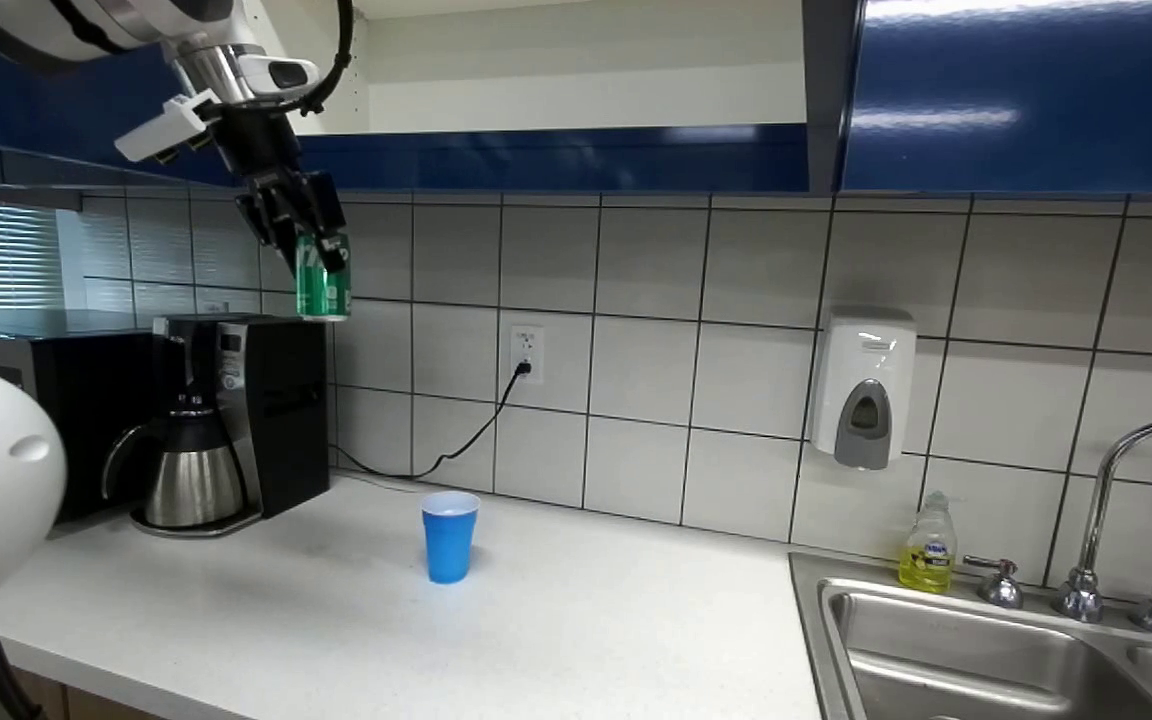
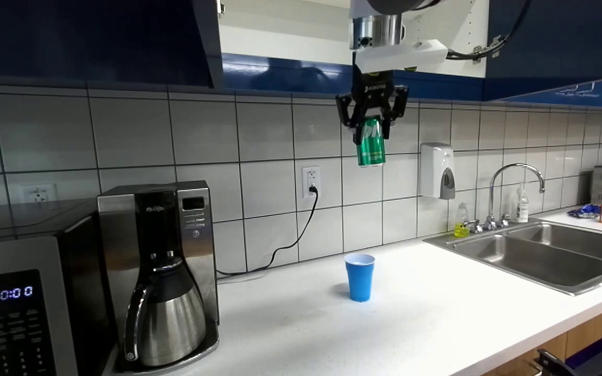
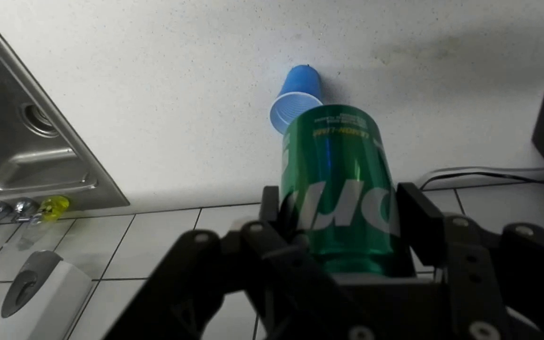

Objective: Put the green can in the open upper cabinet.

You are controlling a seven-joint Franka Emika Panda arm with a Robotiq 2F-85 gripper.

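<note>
"Where is the can (image 2: pixel 371 142)?"

"In mid-air, nearly upright: a green drink can. The gripper (image 2: pixel 372 137) pinches its upper part from both sides."

"And the cabinet (image 1: pixel 576 95)?"

"Open, pale inside, higher up. In both exterior views the can appears lower than the cabinet's glossy blue bottom edge."

"So how far along is this?"

"Roughly halfway, I'd judge. The can is held and clear of the counter (image 1: pixel 616 630). Left to do: raise it past that edge, bring it inside, set it down, let go."

"Anything else?"

"A blue cup (image 1: pixel 450 540), standing on the counter well below."
</note>
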